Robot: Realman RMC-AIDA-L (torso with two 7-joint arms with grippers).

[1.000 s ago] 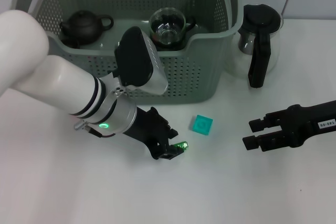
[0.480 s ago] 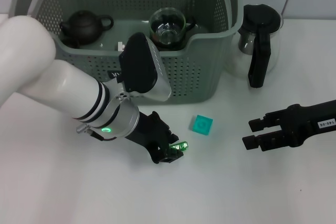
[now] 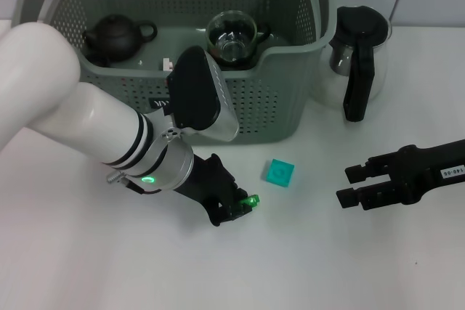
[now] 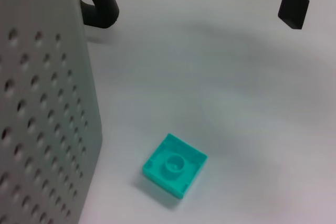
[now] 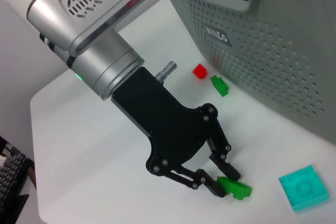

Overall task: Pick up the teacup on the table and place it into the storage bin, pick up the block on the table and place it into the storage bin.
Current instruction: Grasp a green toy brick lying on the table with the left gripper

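Note:
The grey perforated storage bin (image 3: 272, 99) stands at the back of the table. Inside it sits a glass teacup (image 3: 231, 34). My left gripper (image 3: 243, 207) is low over the table in front of the bin, closing on a small green block (image 3: 252, 200). The right wrist view shows its fingertips (image 5: 223, 167) closing on that green block (image 5: 236, 188). A flat teal block (image 3: 278, 172) lies on the table just beyond the gripper, also seen as the teal block (image 4: 174, 165) in the left wrist view. My right gripper (image 3: 347, 184) hovers at the right, open and holding nothing.
A black teapot (image 3: 116, 34) is in the bin beside the teacup. A glass pitcher with a black handle (image 3: 357, 56) stands right of the bin. A small red block (image 5: 199, 70) and another green block (image 5: 219, 85) lie by the bin's front wall (image 5: 273, 61).
The left arm has come down slightly, its gripper closing on the green block. The teal block and the right gripper have stayed put.

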